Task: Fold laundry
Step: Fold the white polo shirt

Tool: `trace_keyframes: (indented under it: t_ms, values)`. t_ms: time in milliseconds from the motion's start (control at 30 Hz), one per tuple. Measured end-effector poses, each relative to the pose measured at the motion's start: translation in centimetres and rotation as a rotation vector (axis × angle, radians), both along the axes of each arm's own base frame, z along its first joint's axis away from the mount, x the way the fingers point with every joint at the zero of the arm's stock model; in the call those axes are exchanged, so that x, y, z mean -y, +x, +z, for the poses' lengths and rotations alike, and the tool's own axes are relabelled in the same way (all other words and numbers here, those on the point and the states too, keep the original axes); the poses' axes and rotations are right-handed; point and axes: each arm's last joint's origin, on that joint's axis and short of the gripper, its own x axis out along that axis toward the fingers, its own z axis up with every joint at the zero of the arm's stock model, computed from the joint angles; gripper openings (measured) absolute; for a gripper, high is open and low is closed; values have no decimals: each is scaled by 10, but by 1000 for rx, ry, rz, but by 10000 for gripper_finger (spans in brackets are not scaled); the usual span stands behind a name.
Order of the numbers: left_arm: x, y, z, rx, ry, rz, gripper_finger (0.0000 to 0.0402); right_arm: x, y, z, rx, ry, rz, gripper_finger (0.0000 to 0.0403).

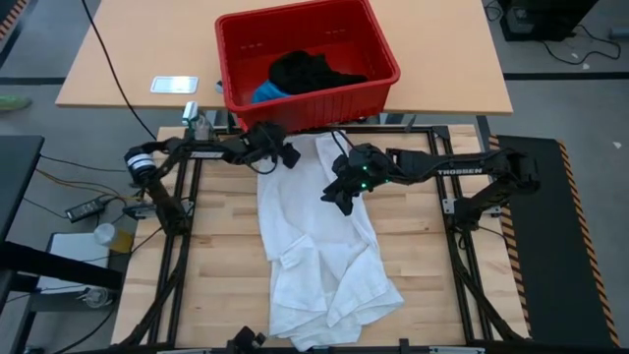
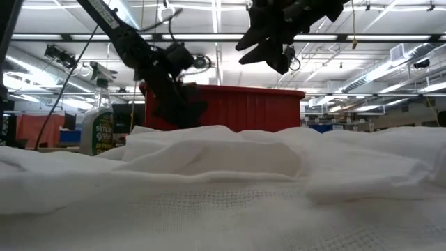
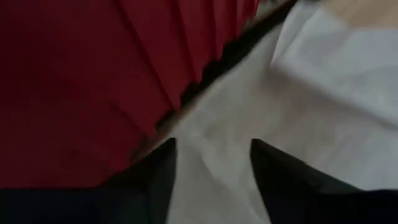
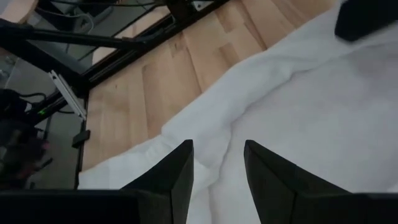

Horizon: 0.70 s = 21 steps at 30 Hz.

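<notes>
White garment lies spread and rumpled down the middle of the wooden tabletop, its top edge just at the red plastic basket; black garment and bright blue garment sit inside that basket; left gripper is at the white garment's upper left corner beside the basket wall, fingers apart with white cloth showing between them, nothing pinched; right gripper hangs above the garment's upper right part, fingers apart, empty; green spray bottle stands off behind.
</notes>
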Motion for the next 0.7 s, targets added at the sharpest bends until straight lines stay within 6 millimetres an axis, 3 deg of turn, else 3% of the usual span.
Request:
trace_keyframes:
  t_ms: [133, 267, 400, 567, 700]
  values:
    - [8, -11, 31, 47, 35, -13, 266, 6, -6, 2, -18, -6, -18, 150]
    - [20, -29, 48, 76, -76, 4, 267, 17, -19, 7, -62, -12, -80, 150]
    - [32, -45, 34, 73, -238, 22, 249, 34, -38, 9, -131, 24, -164, 150]
    - [48, -62, 4, 196, -417, 62, 219, 57, -57, -4, -157, 38, -230, 150]
    - [54, -74, -5, 298, -491, 157, 202, 73, -71, -17, -191, 37, -300, 150]
